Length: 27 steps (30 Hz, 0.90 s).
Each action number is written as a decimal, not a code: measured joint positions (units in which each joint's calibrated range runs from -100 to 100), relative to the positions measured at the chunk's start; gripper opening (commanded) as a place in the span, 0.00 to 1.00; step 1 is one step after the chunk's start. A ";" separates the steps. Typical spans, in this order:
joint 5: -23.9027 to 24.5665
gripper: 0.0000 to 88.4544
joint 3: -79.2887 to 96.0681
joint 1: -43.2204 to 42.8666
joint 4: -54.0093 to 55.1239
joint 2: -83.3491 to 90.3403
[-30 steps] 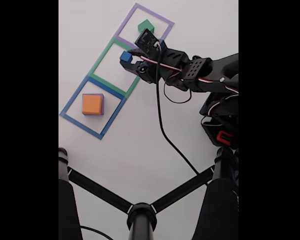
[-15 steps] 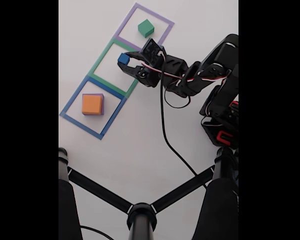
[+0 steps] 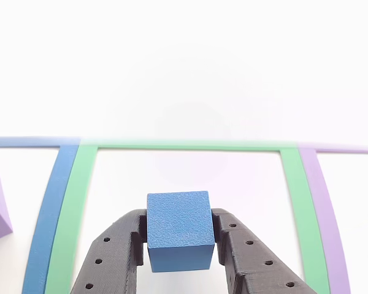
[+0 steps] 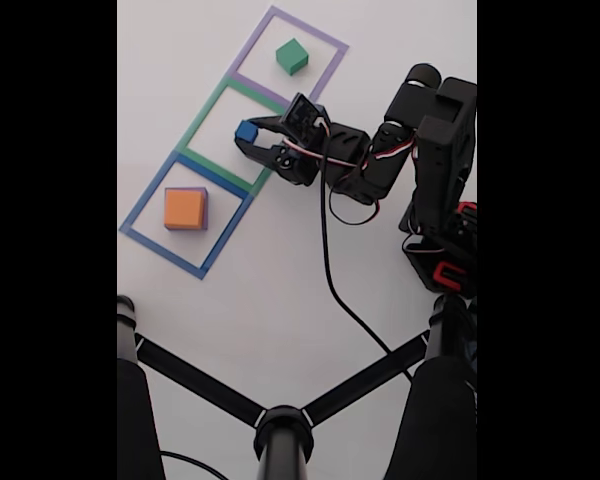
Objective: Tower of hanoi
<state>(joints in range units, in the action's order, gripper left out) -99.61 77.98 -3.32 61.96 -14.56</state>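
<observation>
Other view: my jaws clamped on blue cube [image 3: 178, 229], one finger [image 3: 113, 257] each side, inside green outline [image 3: 187, 146]. Grip looks shallow (could twist out in transit).

Fixed view: gripper [image 4: 248, 134] holds cube over green outline; green cube [image 4: 292, 56] beyond, orange block [image 4: 185, 208] on purple block [image 4: 204, 192] near side. Risk: misplacing it.

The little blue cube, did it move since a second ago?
Yes. In the fixed view the blue cube, shut in the gripper, slid from the green taped square's upper right edge down, further inside it.
</observation>
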 measured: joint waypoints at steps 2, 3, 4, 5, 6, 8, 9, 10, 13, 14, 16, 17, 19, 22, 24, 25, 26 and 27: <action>0.00 0.04 -0.52 -0.08 1.12 -1.10; 0.00 0.04 -0.70 -0.08 1.69 -1.60; 0.00 0.04 -0.70 -0.08 2.17 -1.86; 0.00 0.04 -0.70 -0.08 2.41 -2.03; 0.00 0.04 -0.78 -0.08 2.57 -2.28; 0.00 0.04 -1.39 -0.08 2.65 -3.04; 0.00 0.05 -1.65 0.00 2.65 -3.29; -0.39 0.05 -1.74 0.16 2.65 -3.55; -0.39 0.06 -1.83 0.82 2.65 -3.97; -0.39 0.07 -2.09 0.98 2.65 -4.31; -0.39 0.10 -2.35 1.06 2.65 -4.81; -0.39 0.12 -2.52 1.15 2.65 -4.90; -0.39 0.17 -2.87 1.56 2.65 -4.98; -0.39 0.23 -3.13 1.64 2.65 -5.66; -0.39 0.24 -3.22 1.64 2.65 -5.74; -0.39 0.25 -3.31 1.72 2.65 -5.74; -0.39 0.25 -3.31 1.80 2.65 -5.74; -0.39 0.25 -3.31 1.88 2.65 -5.74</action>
<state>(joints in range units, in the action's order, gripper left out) -100.00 74.67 -1.43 64.61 -20.30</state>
